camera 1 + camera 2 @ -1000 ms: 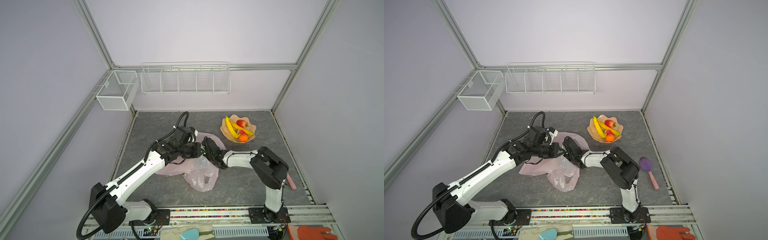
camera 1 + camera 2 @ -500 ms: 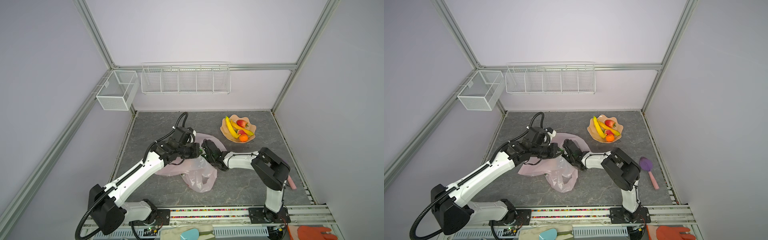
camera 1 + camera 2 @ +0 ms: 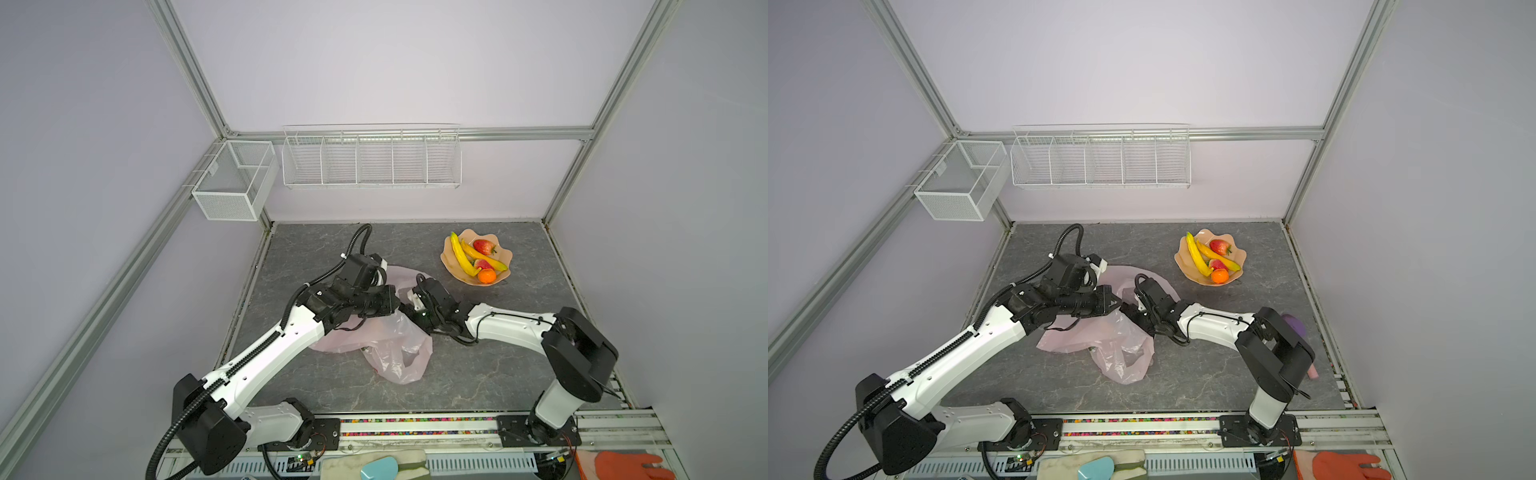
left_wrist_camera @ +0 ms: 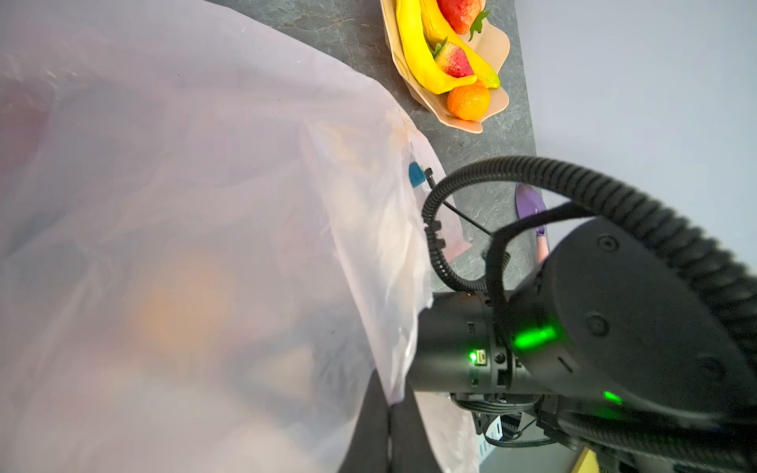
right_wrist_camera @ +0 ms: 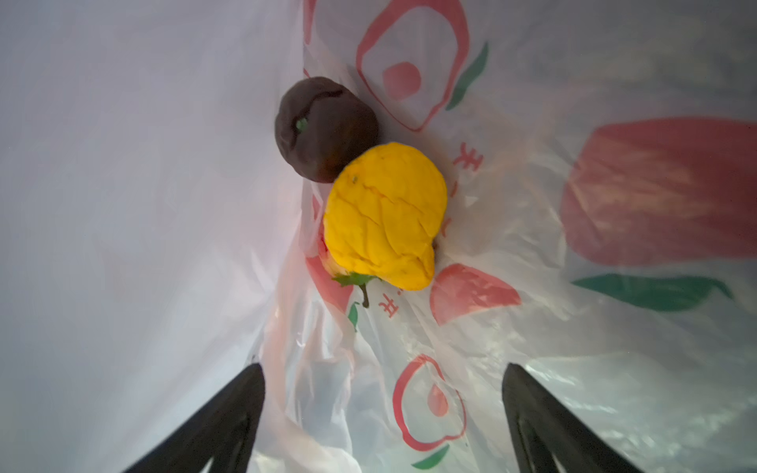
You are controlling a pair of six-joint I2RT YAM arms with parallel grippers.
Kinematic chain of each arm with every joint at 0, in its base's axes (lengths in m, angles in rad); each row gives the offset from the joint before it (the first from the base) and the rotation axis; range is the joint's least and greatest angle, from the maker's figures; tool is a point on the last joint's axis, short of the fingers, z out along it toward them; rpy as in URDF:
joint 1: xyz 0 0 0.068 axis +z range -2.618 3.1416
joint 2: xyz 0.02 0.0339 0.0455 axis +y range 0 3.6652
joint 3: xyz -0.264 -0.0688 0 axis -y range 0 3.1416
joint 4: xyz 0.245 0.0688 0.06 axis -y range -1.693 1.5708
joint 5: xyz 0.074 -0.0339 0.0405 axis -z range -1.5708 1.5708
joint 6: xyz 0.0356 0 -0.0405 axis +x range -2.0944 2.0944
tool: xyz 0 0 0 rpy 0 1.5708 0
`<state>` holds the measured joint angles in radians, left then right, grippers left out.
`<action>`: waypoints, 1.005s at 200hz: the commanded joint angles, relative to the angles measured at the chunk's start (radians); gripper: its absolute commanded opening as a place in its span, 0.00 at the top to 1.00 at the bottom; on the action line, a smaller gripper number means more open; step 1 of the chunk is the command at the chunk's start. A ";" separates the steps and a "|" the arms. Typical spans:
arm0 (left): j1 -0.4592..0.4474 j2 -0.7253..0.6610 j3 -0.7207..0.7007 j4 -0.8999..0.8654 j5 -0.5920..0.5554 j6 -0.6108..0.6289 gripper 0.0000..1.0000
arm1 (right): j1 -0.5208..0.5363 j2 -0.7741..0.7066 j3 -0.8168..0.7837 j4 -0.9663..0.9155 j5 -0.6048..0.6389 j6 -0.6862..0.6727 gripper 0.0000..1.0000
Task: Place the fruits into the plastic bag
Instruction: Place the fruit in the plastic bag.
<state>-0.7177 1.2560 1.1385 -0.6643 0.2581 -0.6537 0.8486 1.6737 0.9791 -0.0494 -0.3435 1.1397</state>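
Right pincer (image 5: 383, 364) sits inside the plastic bag (image 3: 390, 345), jaws spread wide, nothing between them. Yellow pear (image 5: 383, 217) and dark fruit (image 5: 323, 127) lie touching each other on the bag's film, ahead of its tips and clear of them. Left pincer (image 3: 397, 306) is pressed together, pinching the bag's rim. The bag rests mid-table (image 3: 478, 374).

Bright, soft, even light fills both top views, with faint shadows on the tabletop (image 3: 519, 361) and wide-angle stretching at the edges, while the plastic bag (image 4: 184, 245) lies blurred against the left wrist camera.
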 commanded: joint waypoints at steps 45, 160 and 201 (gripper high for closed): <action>0.009 0.007 -0.008 -0.002 -0.007 0.003 1.00 | 0.003 -0.215 -0.089 -0.239 0.122 -0.127 0.10; 0.009 0.012 -0.010 0.023 0.021 0.002 1.00 | -0.004 -0.475 -0.124 -0.548 0.320 -0.236 0.11; 0.009 0.013 -0.010 0.019 0.025 0.003 1.00 | -0.021 -0.496 -0.073 -0.601 0.343 -0.275 0.11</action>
<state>-0.7136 1.2625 1.1385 -0.6548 0.2703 -0.6537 0.8425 1.2003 0.8650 -0.5842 -0.0380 0.9039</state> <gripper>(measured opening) 0.047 0.887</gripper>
